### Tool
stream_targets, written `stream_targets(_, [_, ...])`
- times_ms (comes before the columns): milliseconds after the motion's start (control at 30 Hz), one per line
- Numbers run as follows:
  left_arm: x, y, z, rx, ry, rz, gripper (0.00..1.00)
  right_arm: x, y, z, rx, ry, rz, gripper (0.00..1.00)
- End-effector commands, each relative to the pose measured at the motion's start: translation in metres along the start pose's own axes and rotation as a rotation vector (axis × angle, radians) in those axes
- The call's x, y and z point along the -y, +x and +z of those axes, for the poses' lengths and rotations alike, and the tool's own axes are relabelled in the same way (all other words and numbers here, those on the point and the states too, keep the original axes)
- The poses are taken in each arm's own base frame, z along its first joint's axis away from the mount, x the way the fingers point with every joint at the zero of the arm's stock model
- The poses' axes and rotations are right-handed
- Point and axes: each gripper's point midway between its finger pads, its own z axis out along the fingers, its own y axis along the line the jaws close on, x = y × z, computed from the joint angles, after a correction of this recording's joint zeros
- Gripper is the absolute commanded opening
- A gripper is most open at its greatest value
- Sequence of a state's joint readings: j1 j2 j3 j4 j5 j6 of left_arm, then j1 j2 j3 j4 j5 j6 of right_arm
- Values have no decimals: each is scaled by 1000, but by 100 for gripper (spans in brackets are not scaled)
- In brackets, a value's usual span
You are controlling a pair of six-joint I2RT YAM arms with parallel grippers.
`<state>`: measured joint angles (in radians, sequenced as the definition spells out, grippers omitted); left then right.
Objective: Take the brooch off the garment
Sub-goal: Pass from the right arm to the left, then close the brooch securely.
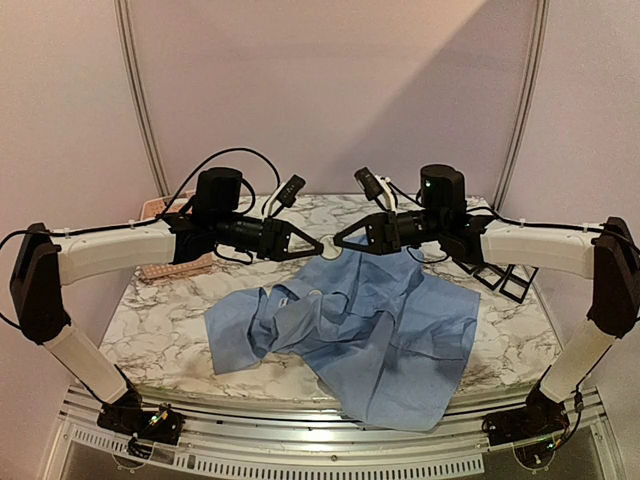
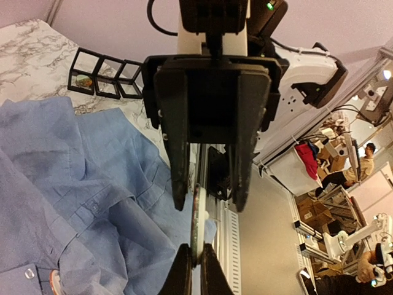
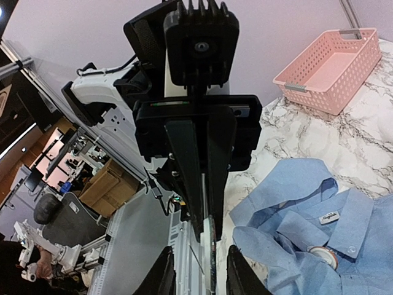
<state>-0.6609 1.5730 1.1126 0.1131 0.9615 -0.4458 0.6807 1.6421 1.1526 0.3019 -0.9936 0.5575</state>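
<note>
The garment, a light blue shirt (image 1: 380, 330) (image 2: 61, 184) (image 3: 319, 209), lies crumpled on the marble table (image 1: 150, 320). Above its collar my two grippers meet tip to tip. My left gripper (image 1: 322, 243) (image 2: 196, 249) (image 3: 207, 236) is shut on the brooch (image 2: 198, 221) (image 3: 211, 258), a thin round disc seen edge-on, white at the back with a dark rim, clear of the cloth. My right gripper (image 1: 340, 242) (image 2: 210, 206) (image 3: 201, 251) is open, one finger on each side of the disc and apart from it. Another small round white piece with a reddish rim (image 3: 322, 255) sits on the shirt by the collar label.
A pink plastic basket (image 3: 331, 67) (image 1: 165, 207) stands at the table's back left, behind the left arm. A row of open black frame boxes (image 1: 500, 275) (image 2: 101, 74) sits at the back right. The shirt's lower end hangs over the near table edge.
</note>
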Motion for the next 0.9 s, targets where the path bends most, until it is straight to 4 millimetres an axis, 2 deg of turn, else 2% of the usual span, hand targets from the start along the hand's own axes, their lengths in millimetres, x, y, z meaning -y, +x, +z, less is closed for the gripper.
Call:
stream_targets(0, [-12, 0, -5, 14, -36, -11, 0, -11, -11, -3, 42, 6, -53, 36])
stream_targets(100, [-12, -4, -8, 27, -44, -6, 0, -12, -12, -5, 51, 8, -51, 46])
stream_targets(333, [-11, -9, -12, 48, -38, -9, 0, -4, -4, -2, 36, 25, -37, 59])
stream_targets(867, [-9, -11, -14, 59, -30, -8, 0, 13, 12, 13, -6, 41, 8, 59])
